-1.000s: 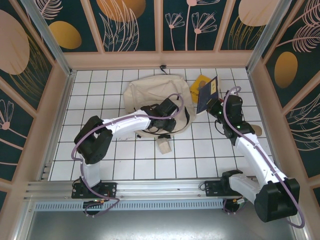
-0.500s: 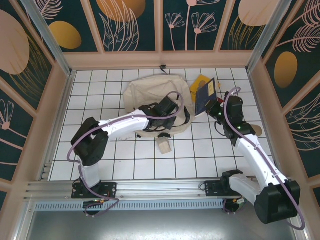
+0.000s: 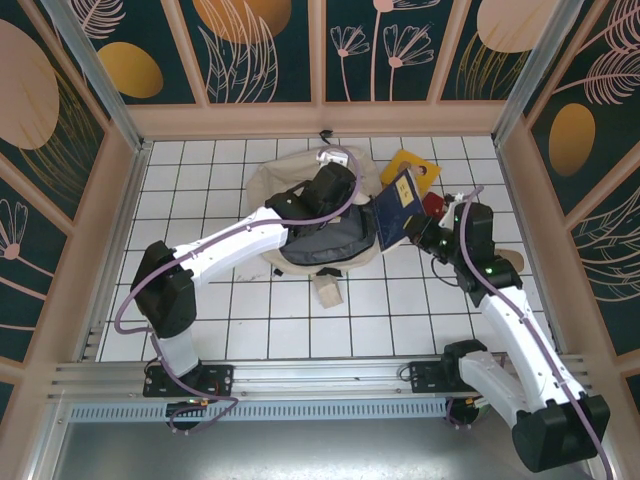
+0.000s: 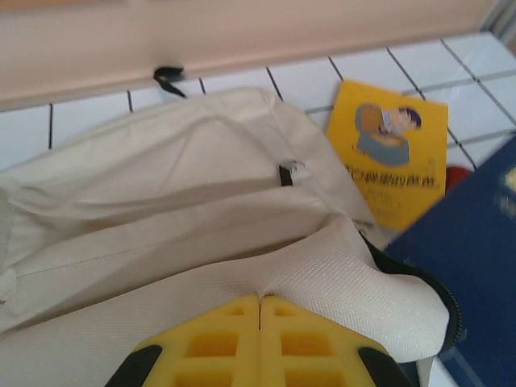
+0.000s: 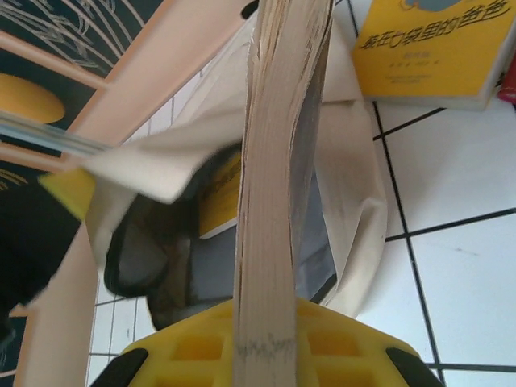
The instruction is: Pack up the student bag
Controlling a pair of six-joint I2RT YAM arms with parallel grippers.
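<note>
- The student bag (image 3: 270,185) lies at the back middle of the white-tiled tabletop (image 3: 250,320). Its mouth gapes toward its front side and shows the dark lining (image 3: 330,245).
- The left tool (image 4: 260,310) sits over the bag's top, pressed together on a fold of the upper cloth edge. It lifts that edge so the mouth stands open.
- The right tool (image 5: 270,322), at the bag's right side, pinches a blue book (image 3: 395,208) by its lower edge. The book stands on edge and leans toward the mouth.
- In the right wrist view, the book's page edge lines up with the dark opening. Something yellow lies inside; I cannot tell what.
- A yellow book (image 3: 410,168) lies flat just beyond the bag's back right corner, and a wooden block (image 3: 327,290) sits just in front of the bag.
- The step in hand looks like feeding the blue book into the bag.
- The next move calls for sliding the book under the lifted edge along the lining while the left tool holds the cloth up. The right tool should let go only once the book is well inside.
</note>
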